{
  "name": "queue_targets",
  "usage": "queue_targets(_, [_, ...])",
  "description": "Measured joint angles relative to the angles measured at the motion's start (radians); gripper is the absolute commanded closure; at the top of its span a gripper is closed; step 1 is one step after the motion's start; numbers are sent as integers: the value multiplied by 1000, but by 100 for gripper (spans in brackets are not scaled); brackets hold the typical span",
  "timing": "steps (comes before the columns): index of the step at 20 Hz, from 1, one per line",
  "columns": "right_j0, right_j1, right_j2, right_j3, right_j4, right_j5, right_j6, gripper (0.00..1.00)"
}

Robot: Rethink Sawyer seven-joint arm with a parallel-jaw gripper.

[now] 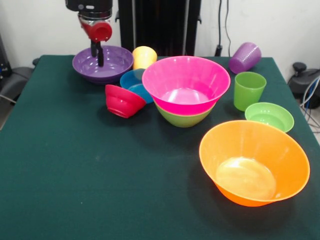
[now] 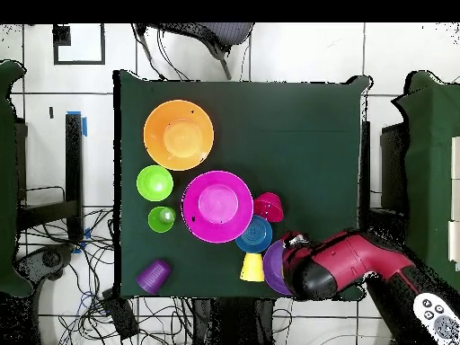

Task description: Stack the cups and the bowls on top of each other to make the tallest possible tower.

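My gripper (image 1: 99, 56) hangs open and empty over the medium purple bowl (image 1: 117, 62) at the table's far left. The large pink bowl (image 1: 186, 82) sits nested in the medium green bowl (image 1: 182, 119) at the centre, forming a two-bowl tower. The small red bowl (image 1: 122, 101) lies tilted on its side against the small blue bowl (image 1: 131, 82). The yellow-orange cup (image 1: 144, 56) lies behind the blue bowl. The purple cup (image 1: 245, 57) lies on its side at far right. The green cup (image 1: 249, 90) stands upright. The small light green bowl (image 1: 270, 116) and the large orange bowl (image 1: 254, 162) stand apart.
In the overhead view my red arm (image 2: 350, 260) covers most of the purple bowl (image 2: 272, 269) near the table's edge by the base. The dark green table (image 1: 75, 175) has open cloth at near left. Cables and chair parts lie beyond the table.
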Motion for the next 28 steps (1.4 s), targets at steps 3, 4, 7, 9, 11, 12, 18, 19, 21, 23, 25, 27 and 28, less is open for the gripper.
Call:
queue_targets(3, [-1,13,-13,-2,-15,0,0,0])
queue_targets(4, [-2,22,-20,-2,-18,0,0,0])
queue_targets(7, [-7,28,-21,-2,-17,0,0,0])
queue_targets(9, [-11,30,-21,-2,-15,0,0,0])
queue_targets(11, [-17,29,-20,-2,-1,0,0,0])
queue_targets(12, [-20,29,-19,-2,7,0,0,0])
queue_targets(18, [-33,29,-12,-3,60,-13,0,0])
queue_targets(19, [-33,30,-12,-3,61,-17,0,0])
queue_targets(21, [-33,29,-12,-4,62,-34,0,0])
queue_targets(23, [-33,29,-12,-4,64,-55,0,0])
queue_targets(25, [-30,29,-12,-4,68,-83,0,0])
queue_targets(27, [-25,29,-12,-5,68,-99,0,0])
queue_targets(28, [-22,29,-12,-5,68,-105,0,0])
